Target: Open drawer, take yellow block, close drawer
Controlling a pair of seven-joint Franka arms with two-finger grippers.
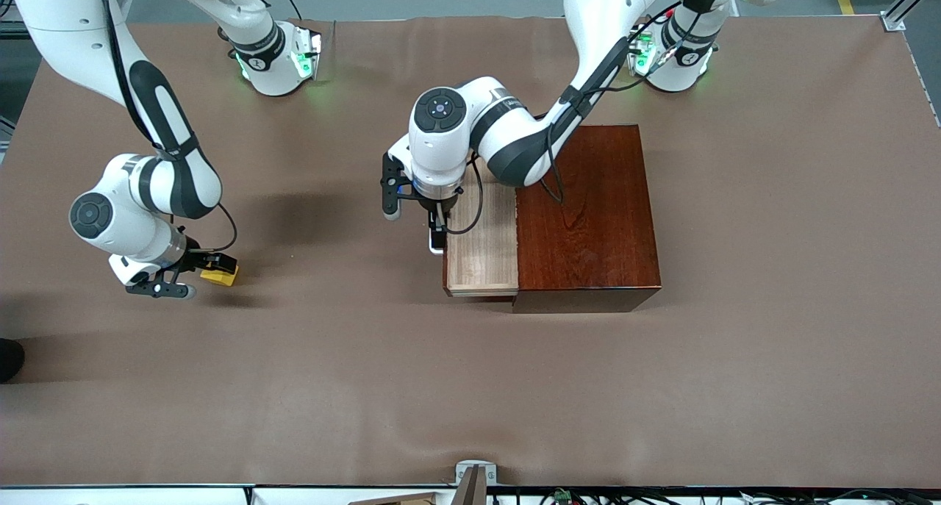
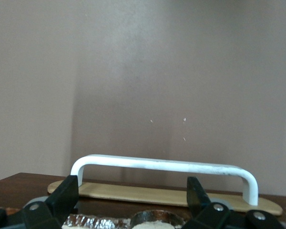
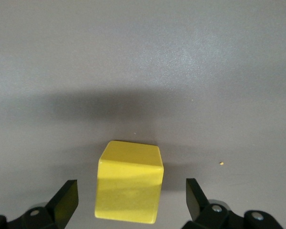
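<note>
While the drawer (image 1: 481, 251) stands pulled out of the mahogany-coloured box (image 1: 588, 218), its pale tray bare, the left gripper (image 2: 132, 198) sits at the white handle (image 2: 167, 165), its 2 fingers spread wide along the bar without pinching it. Toward the right arm's end of the brown table (image 1: 470, 387), the right gripper (image 3: 131, 200) is fully open and grips nothing. Between its fingers the yellow block (image 3: 128, 188) rests on the table, touching neither.
</note>
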